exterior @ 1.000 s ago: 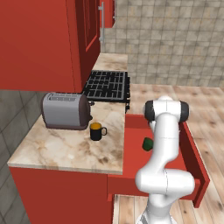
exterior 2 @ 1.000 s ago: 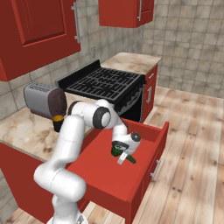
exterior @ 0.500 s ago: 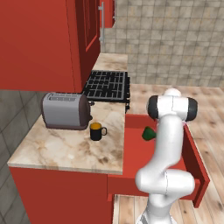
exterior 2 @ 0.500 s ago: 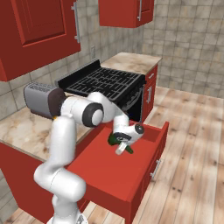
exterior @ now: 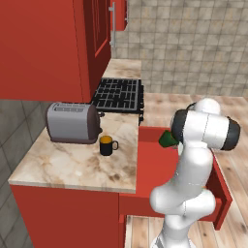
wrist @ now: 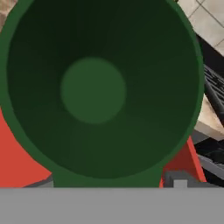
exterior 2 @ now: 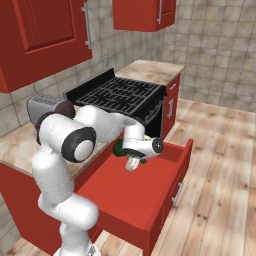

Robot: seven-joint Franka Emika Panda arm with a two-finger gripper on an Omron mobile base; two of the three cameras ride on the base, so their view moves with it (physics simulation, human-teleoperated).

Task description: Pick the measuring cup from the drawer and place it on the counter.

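Note:
The dark green measuring cup (exterior: 167, 139) hangs in the air over the back left part of the open red drawer (exterior: 147, 169), near the counter (exterior: 72, 164) edge. In the right base view the measuring cup (exterior 2: 118, 148) sits at the end of my gripper (exterior 2: 129, 156), which is shut on it above the drawer (exterior 2: 125, 197). The hand view looks straight into the measuring cup's round bowl (wrist: 94, 89), which fills most of the view above my fingertips. The beige counter (exterior 2: 15, 142) lies to the left of the drawer.
A silver toaster (exterior: 72, 122) and a black mug (exterior: 107, 145) with an orange inside stand on the counter. The black stove grate (exterior: 118, 94) lies beyond them. Red wall cabinets (exterior: 48, 43) hang above the counter. The drawer's front wall (exterior 2: 172, 185) juts over the wooden floor.
My arm has lifted the measuring cup out of the drawer and carried it up and back toward the counter and stove side.

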